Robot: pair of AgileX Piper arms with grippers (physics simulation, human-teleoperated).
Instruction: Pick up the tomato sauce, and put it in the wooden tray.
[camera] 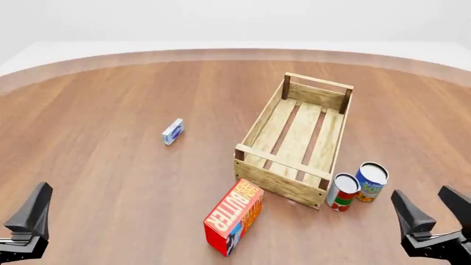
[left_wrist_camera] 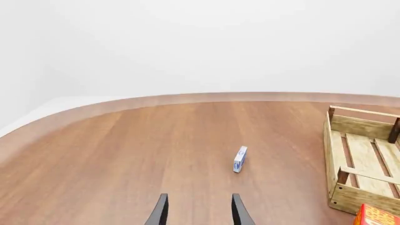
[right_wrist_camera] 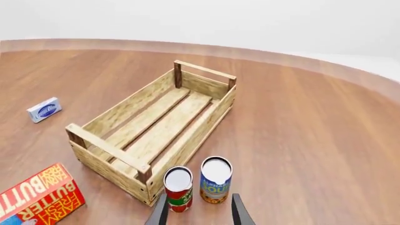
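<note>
Both claws are seen at the near edge of the worktop (camera: 110,182), neither touching anything. The left claw (camera: 30,221) is shown in the front view by one dark finger only, at the near left corner; in its wrist view two fingers are seen parted with bare wood between them, so it is released. The right claw (camera: 434,212) is held at the near right corner with its fingers spread apart, likewise released and empty.

The tomato sauce (camera: 343,192) is found upright on the worktop, towards the near right, just beside the near right corner of the wooden tray (camera: 254,128). A blue and yellow can (camera: 372,181) is stood close at its right; whether the two cans touch cannot be told. In the right wrist view both cans are seen just ahead of the parted fingers.

The wooden tray is laid near the middle of the worktop, running away towards the far edge. A red butter box (camera: 234,216) is placed just beside the tray's near end. A small blue and white packet (camera: 172,131) is set apart to the left.
</note>
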